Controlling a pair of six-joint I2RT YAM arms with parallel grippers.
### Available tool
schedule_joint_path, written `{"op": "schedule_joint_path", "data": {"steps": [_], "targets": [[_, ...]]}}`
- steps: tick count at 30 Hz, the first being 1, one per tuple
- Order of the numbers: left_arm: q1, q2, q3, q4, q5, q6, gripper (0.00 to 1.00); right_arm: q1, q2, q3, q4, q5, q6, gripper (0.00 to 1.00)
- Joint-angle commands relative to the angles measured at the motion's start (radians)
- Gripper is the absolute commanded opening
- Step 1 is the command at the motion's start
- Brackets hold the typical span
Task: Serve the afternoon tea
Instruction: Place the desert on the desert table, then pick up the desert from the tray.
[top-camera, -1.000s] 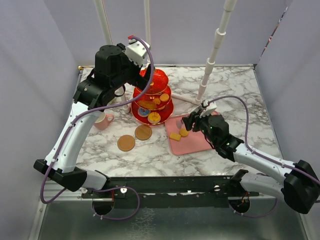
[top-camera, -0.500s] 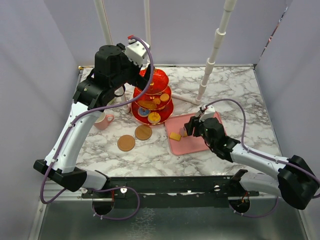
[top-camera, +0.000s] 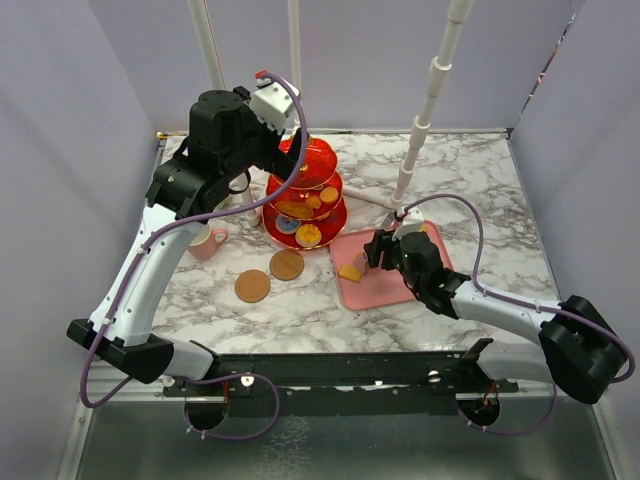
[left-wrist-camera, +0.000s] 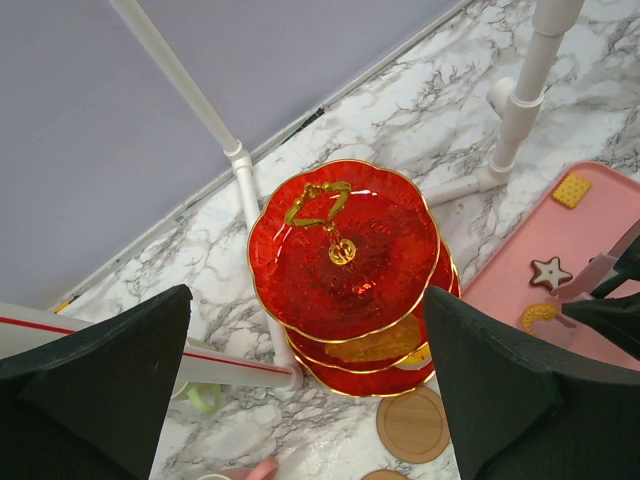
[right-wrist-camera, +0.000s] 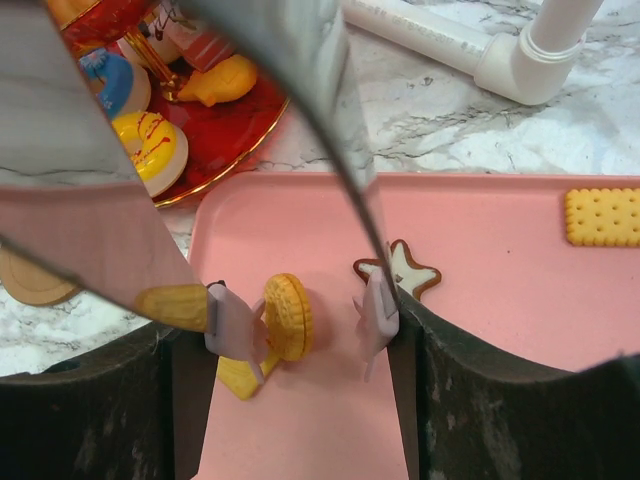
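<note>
Two brown coasters (top-camera: 252, 286) lie nearest us on the marble table (top-camera: 470, 180). They are flat wooden discs set close together but apart, the farther coaster (top-camera: 287, 265) to the right.

Right of them sits a smooth pink tray (right-wrist-camera: 480, 330) with a low rim and rounded corners. We count four pieces on it in the right wrist view. A round sandwich cookie (right-wrist-camera: 288, 317) stands on its edge, its flat faces turned roughly toward the pads. A yellow wedge (right-wrist-camera: 240, 377) lies beside it, a white-iced star biscuit (right-wrist-camera: 400, 272) just beyond, and a square dimpled cracker (right-wrist-camera: 603, 216) well apart near the far rim.

The right gripper (right-wrist-camera: 300, 320) is low over the tray with its fingers partly spread, straddling the upright cookie. A gap shows on the right pad's side, so nothing is clamped.

At the left is a pink mug (top-camera: 208, 241), and a pale green mug (left-wrist-camera: 200, 398) peeks out behind the arm.

Farther back the translucent red stand (left-wrist-camera: 345, 250) rises upright in three scalloped, gold-rimmed tiers. Iced pastries (right-wrist-camera: 145, 150) sit on the lowest tier. Its gold finial (left-wrist-camera: 318, 200) points straight up.

Above it, the left gripper (left-wrist-camera: 307, 300) hangs with its black fingers spread fully wide, holding nothing.

White pipes (top-camera: 425, 110) stand behind.
</note>
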Motion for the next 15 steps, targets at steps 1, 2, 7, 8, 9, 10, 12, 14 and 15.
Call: {"op": "schedule_joint_path", "data": {"steps": [1, 2, 7, 8, 9, 10, 12, 14, 15], "targets": [[0.001, -0.013, 0.025, 0.005, -0.003, -0.003, 0.99, 0.004, 0.022, 0.022, 0.017, 0.013, -0.022, 0.63], [0.001, -0.013, 0.026, 0.005, -0.003, -0.003, 0.99, 0.004, 0.022, 0.022, 0.017, 0.012, -0.026, 0.63], [0.001, -0.014, 0.022, 0.006, -0.003, -0.002, 0.99, 0.007, 0.009, 0.016, 0.019, 0.006, -0.045, 0.63], [0.002, -0.014, 0.022, 0.006, -0.002, -0.001, 0.99, 0.008, 0.006, 0.015, 0.020, 0.005, -0.044, 0.63], [0.002, -0.014, 0.022, 0.006, -0.002, -0.002, 0.99, 0.008, 0.005, 0.015, 0.024, 0.004, -0.041, 0.62], [0.001, -0.013, 0.022, 0.006, -0.002, -0.003, 0.99, 0.008, 0.003, 0.012, 0.029, 0.004, -0.034, 0.61], [0.001, -0.013, 0.023, 0.007, 0.000, -0.002, 0.99, 0.009, 0.004, 0.003, 0.045, 0.003, -0.027, 0.57], [0.001, -0.013, 0.027, 0.008, -0.001, -0.002, 0.99, 0.009, 0.011, 0.001, 0.053, 0.001, -0.020, 0.56], [0.001, -0.015, 0.028, 0.007, -0.001, -0.003, 0.99, 0.009, 0.014, 0.001, 0.054, -0.002, -0.024, 0.56]]}}
